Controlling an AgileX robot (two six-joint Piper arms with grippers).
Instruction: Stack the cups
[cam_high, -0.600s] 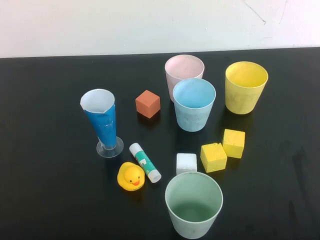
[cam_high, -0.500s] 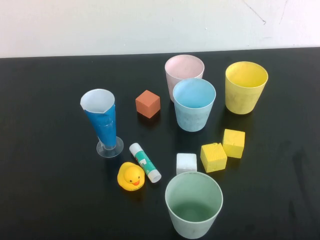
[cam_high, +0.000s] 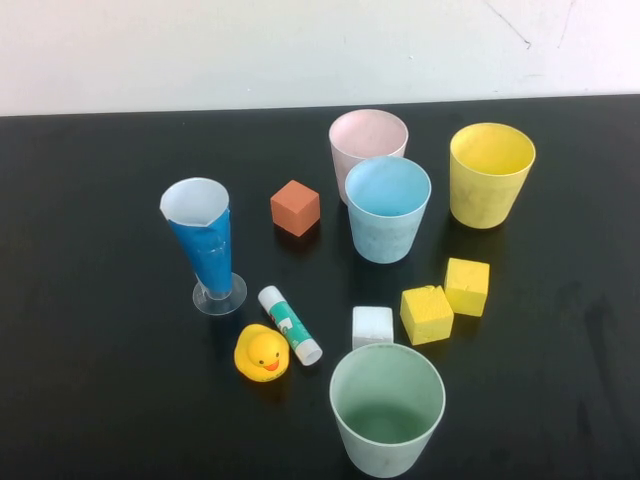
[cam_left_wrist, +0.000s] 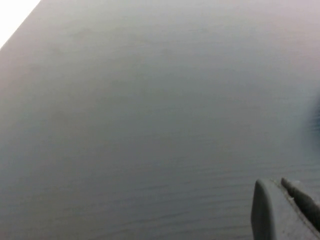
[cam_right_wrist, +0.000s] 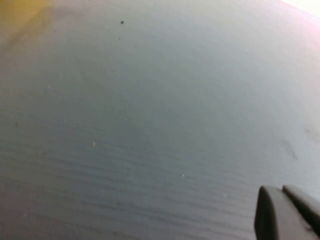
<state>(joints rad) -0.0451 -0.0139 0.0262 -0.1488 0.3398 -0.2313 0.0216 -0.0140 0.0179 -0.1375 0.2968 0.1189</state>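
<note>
Four cups stand upright and apart on the black table. The pale pink cup is at the back, with the light blue cup just in front of it. The yellow cup is at the back right, and the mint green cup is at the front. Neither arm shows in the high view. My left gripper is shut over bare tabletop with nothing held. My right gripper is shut over bare tabletop too, a yellow blur at that view's corner.
A tall narrow blue glass on a clear foot stands at the left. A red-brown cube, a glue stick, a rubber duck, a white cube and two yellow cubes lie between the cups.
</note>
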